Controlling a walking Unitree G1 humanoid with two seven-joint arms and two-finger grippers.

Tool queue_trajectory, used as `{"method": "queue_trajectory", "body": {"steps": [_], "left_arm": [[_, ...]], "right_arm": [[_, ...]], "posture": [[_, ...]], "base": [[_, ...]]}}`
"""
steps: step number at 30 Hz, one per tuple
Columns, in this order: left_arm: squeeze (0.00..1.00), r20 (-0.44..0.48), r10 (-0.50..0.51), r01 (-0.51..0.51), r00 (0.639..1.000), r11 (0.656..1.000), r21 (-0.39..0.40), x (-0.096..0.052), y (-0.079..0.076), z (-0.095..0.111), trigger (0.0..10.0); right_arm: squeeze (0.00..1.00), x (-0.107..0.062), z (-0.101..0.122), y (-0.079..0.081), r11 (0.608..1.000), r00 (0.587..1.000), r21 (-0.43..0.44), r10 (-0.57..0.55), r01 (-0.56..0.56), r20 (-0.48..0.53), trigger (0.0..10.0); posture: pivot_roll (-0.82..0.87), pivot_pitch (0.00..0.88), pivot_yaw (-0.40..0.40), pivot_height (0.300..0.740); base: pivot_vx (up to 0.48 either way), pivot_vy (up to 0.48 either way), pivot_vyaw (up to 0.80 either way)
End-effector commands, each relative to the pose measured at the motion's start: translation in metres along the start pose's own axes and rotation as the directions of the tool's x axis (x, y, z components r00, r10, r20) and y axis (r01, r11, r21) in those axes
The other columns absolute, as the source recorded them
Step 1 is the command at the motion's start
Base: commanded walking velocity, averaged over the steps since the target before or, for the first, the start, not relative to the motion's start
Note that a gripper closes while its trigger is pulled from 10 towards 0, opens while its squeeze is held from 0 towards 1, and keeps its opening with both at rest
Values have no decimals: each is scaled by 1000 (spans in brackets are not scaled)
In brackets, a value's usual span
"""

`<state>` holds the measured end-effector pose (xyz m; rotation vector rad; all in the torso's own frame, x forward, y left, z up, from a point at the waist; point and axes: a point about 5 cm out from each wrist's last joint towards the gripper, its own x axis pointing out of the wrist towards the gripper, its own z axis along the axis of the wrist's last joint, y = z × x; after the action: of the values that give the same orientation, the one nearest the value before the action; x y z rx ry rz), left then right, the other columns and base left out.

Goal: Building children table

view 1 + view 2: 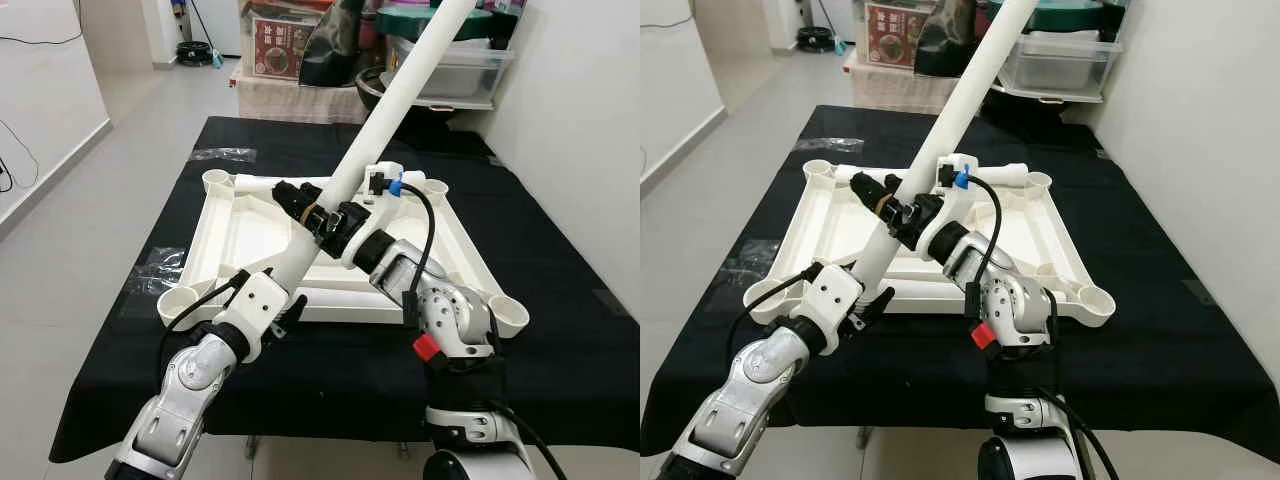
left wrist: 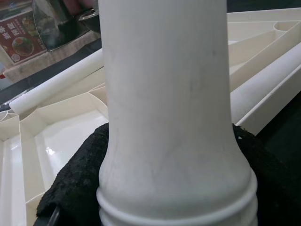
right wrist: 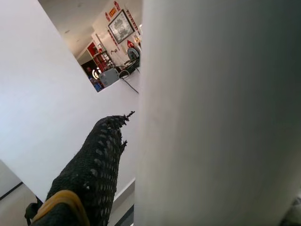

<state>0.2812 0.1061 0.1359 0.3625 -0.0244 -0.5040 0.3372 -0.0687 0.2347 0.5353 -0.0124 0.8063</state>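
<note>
White table leg (image 1: 400,90) tilted, gripped by left tool (image 1: 292,300), right tool (image 1: 312,208) open around it

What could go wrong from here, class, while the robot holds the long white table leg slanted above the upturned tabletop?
1. The table leg is long and slanted, gripped only near its lower end by the left gripper, with the right gripper open around it; it might slip or swing.
2. Its raised end reaches toward the storage boxes and might knock them.
3. The tabletop lies loose on the black cloth; pressing the leg in could shift it.
</note>
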Motion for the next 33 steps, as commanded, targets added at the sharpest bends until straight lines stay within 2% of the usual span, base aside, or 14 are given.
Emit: {"method": "queue_trajectory", "body": {"steps": [1,2,3,11,17,21,27,28,31,32,33], "left_arm": [[0,15,-50,49,999,999,10,0,-10,1,10000],[0,15,-55,55,998,998,21,1,-11,0,10000],[0,14,-52,52,999,999,14,1,-11,0,10000],[0,8,-36,36,999,999,-2,1,-6,-2,10000],[0,8,-38,38,999,998,42,1,-4,-3,10000],[0,-12,-27,27,1000,1000,-1,1,-4,-6,10000],[0,-8,-22,22,1000,1000,13,1,-3,-5,10000],[0,-5,-22,22,1000,1000,18,2,-3,-5,10000],[0,0,-21,21,1000,999,28,2,-3,-5,10000],[0,3,-21,21,1000,999,33,2,-3,-4,10000],[0,6,-22,22,1000,999,39,3,-3,-4,10000]], "right_arm": [[0,1,3,1,1000,1000,12,8,-8,7,10000],[0,1,2,1,1000,1000,14,11,-11,6,8549],[0,0,1,2,1000,1000,16,17,-17,6,0],[0,0,-3,7,999,999,18,48,-48,-7,0],[0,1,-6,8,999,999,17,46,-46,-12,0],[0,1,-8,9,999,999,15,49,-49,-13,0],[0,1,-8,9,999,999,14,52,-52,-15,0],[0,1,-9,10,998,998,11,59,-59,-19,10000],[0,1,-9,12,997,997,15,72,-72,-21,10000],[188,1,-10,13,997,997,13,78,-78,-23,10000],[1000,1,-12,14,996,996,12,90,-90,-27,10000]], "posture": [[42,0,-68,740],[42,0,-68,740],[44,0,-67,740],[45,0,-69,740],[44,0,-69,740],[43,0,-65,740],[43,0,-66,740],[44,0,-68,740],[44,0,-67,740],[44,0,-68,740],[45,0,-69,740]], "base": [[0,0,0],[0,0,0],[0,0,0],[0,0,0],[0,0,0],[0,0,0],[0,0,0],[0,0,0],[0,0,0],[0,0,0],[0,0,0]]}}
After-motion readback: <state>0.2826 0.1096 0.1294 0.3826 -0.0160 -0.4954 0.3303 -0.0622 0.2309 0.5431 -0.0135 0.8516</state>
